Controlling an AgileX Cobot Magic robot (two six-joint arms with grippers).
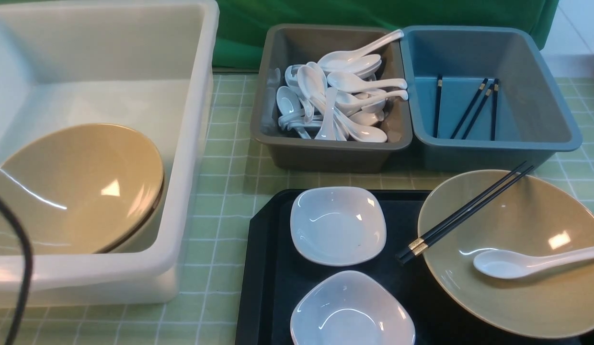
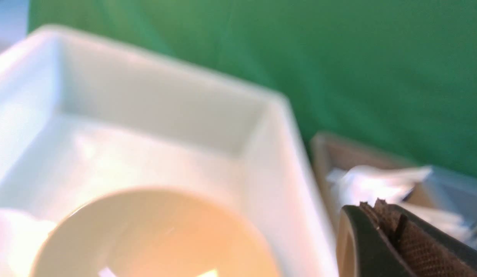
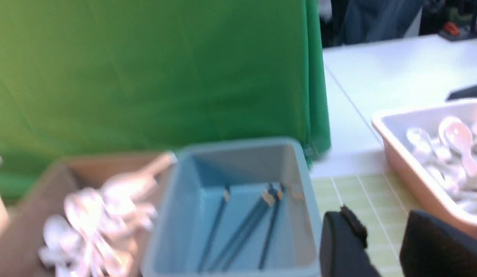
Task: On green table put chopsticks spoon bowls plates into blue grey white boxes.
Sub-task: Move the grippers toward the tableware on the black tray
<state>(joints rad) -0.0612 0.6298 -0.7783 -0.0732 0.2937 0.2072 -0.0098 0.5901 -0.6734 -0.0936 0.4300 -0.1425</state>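
On the green table (image 1: 225, 191), the white box (image 1: 196, 143) holds stacked tan bowls (image 1: 76, 187) leaning on their sides. The grey box (image 1: 325, 155) is piled with white spoons (image 1: 340, 100), and several chopsticks (image 1: 469, 108) lie in the blue box (image 1: 555, 124). Another bowl (image 1: 517, 297) sits on the black tray (image 1: 273, 268) with a spoon (image 1: 517, 262) inside and a chopstick pair (image 1: 464, 213) across its rim, beside two white plates (image 1: 337, 225) (image 1: 352, 311). My left gripper (image 2: 381, 207) is shut and empty above the white box (image 2: 269, 173). My right gripper (image 3: 381, 227) is open and empty beside the blue box (image 3: 177, 215).
A green curtain (image 1: 325, 14) hangs behind the boxes. A pinkish tray of spoons (image 3: 400, 154) stands beyond the blue box on the right side. A black cable (image 1: 24, 268) crosses the front view's near left corner. Neither gripper shows in the front view.
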